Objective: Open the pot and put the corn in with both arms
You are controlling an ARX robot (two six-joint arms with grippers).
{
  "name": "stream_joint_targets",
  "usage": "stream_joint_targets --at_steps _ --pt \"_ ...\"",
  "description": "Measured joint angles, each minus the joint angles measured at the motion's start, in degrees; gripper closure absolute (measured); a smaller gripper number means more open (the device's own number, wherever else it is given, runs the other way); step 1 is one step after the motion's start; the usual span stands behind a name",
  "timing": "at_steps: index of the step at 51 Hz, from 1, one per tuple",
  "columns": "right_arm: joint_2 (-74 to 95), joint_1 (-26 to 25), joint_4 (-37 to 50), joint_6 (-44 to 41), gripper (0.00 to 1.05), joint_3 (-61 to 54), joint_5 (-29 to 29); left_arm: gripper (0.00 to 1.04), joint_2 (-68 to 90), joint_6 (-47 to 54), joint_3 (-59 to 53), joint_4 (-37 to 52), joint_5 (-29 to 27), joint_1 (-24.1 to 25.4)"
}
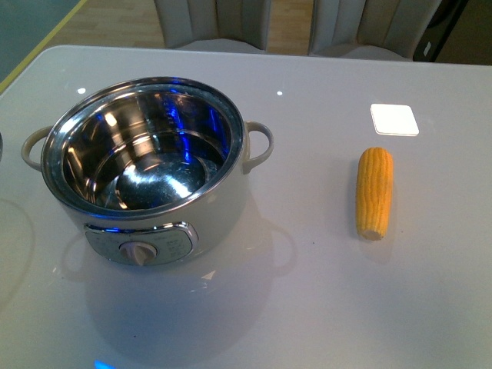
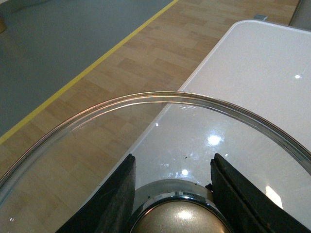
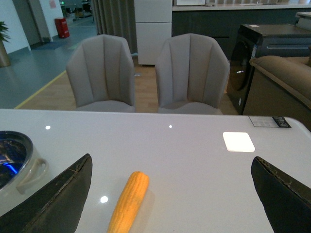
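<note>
The white pot (image 1: 154,169) stands open on the table's left half, its steel bowl empty, knob facing me. The corn (image 1: 374,191) lies on the table to its right, pointing away from me. Neither arm shows in the front view. In the left wrist view my left gripper (image 2: 172,182) is shut on the metal knob (image 2: 177,218) of the glass pot lid (image 2: 160,99), held over the table's left edge. In the right wrist view my right gripper (image 3: 172,189) is open and empty above the table, with the corn (image 3: 129,201) between its fingers and the pot's rim and handle (image 3: 26,167) at the side.
A small white square of reflected light lies on the table beyond the corn; it also shows in the right wrist view (image 3: 238,141). Two grey chairs (image 3: 146,73) stand behind the table's far edge. Wooden floor (image 2: 121,73) lies past the table's left edge.
</note>
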Motion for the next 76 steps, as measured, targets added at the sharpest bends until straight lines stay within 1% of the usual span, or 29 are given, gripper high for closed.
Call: stream_joint_targets --at_steps 13,23,34,40,54,69,70,72,76 --pt "0.00 0.00 0.00 0.00 0.09 0.00 0.02 0.64 5.75 -1.25 1.86 2.82 0.31 -0.68" --pt "0.00 0.00 0.00 0.00 0.09 0.00 0.00 0.64 10.60 -0.81 3.45 6.78 2.38 -1.11" --pt "-0.02 0.00 0.00 0.00 0.09 0.00 0.00 0.64 15.69 -0.04 6.19 7.13 3.23 0.04" --pt "-0.02 0.00 0.00 0.00 0.09 0.00 0.00 0.64 17.35 1.01 7.85 7.87 4.22 0.13" --pt "0.00 0.00 0.00 0.00 0.09 0.00 0.00 0.64 22.12 0.94 10.40 8.87 8.94 0.07" --pt "-0.02 0.00 0.00 0.00 0.09 0.00 0.00 0.64 24.00 1.31 11.58 10.54 10.86 0.59" --pt "-0.02 0.00 0.00 0.00 0.09 0.00 0.02 0.64 24.04 1.36 11.58 10.58 10.99 0.61" --pt "-0.02 0.00 0.00 0.00 0.09 0.00 0.00 0.59 24.17 1.64 11.58 10.73 11.39 0.66" --pt "-0.02 0.00 0.00 0.00 0.09 0.00 0.00 0.45 24.22 2.49 11.61 10.86 11.37 0.72"
